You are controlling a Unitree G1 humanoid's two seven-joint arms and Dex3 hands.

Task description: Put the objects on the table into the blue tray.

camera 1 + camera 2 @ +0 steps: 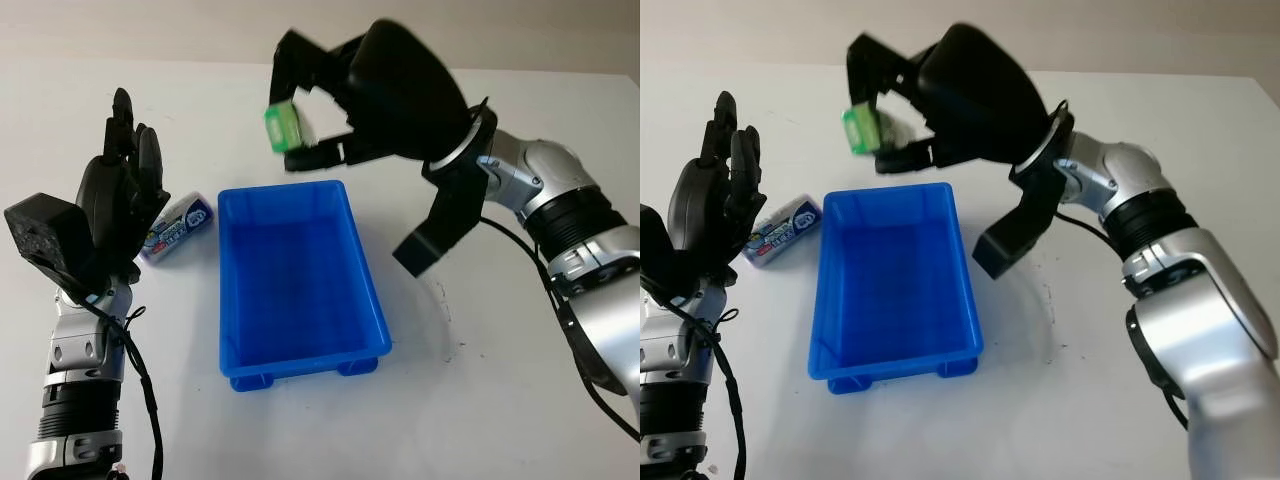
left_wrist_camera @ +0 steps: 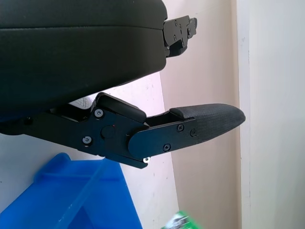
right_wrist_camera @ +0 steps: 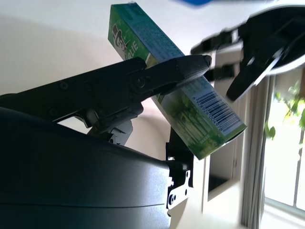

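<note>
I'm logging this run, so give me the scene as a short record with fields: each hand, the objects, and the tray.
right hand: raised above the far end of the tray, shut on the green box
green box: held in the air, not in the tray
left hand: open, raised at the tray's left
blue tray: on the white table, nothing inside
white gum pack: lying on the table left of the tray

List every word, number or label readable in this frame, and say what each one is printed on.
Green box, held by the right hand above the blue tray: white brand lettering, not clearly legible; barcode digits too small.
White pack on the table by the open left hand: blue printing, too blurred.
Nothing readable.
</note>
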